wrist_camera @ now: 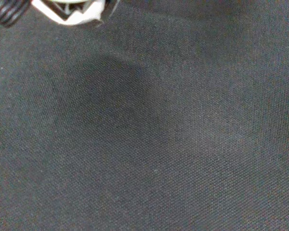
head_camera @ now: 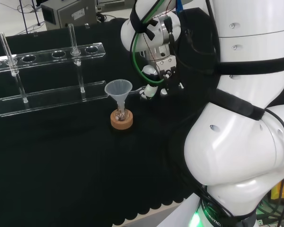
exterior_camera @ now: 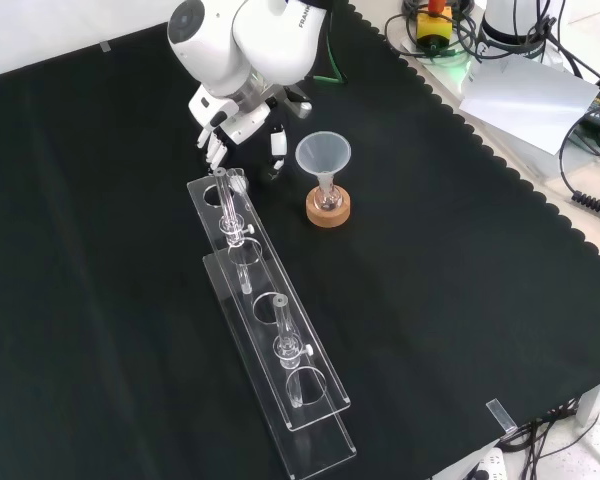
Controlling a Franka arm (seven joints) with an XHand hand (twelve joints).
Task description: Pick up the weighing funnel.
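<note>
My hand (head_camera: pixel 157 75) hangs low over the black cloth, just right of the big funnel (head_camera: pixel 118 88) in the head view. Its fingers point down and the tips are close to the cloth. From the front, the hand (exterior_camera: pixel 242 120) shows fingers (exterior_camera: pixel 212 148) and a thumb (exterior_camera: pixel 277 148) spread apart with nothing plainly between them. A faint clear shape (head_camera: pixel 140 89) lies on the cloth between the funnel and the fingertips; it may be the weighing funnel, but I cannot tell. The wrist view has bare cloth under a blurred white part of the hand (wrist_camera: pixel 70 12).
The big funnel (exterior_camera: pixel 323 153) stands in a small flask on a cork ring (exterior_camera: pixel 328 210). A long clear test-tube rack (exterior_camera: pixel 270 330) with upright tubes runs from beside the hand toward the front; it is also the rack (head_camera: pixel 52 97) left of the funnel in the head view.
</note>
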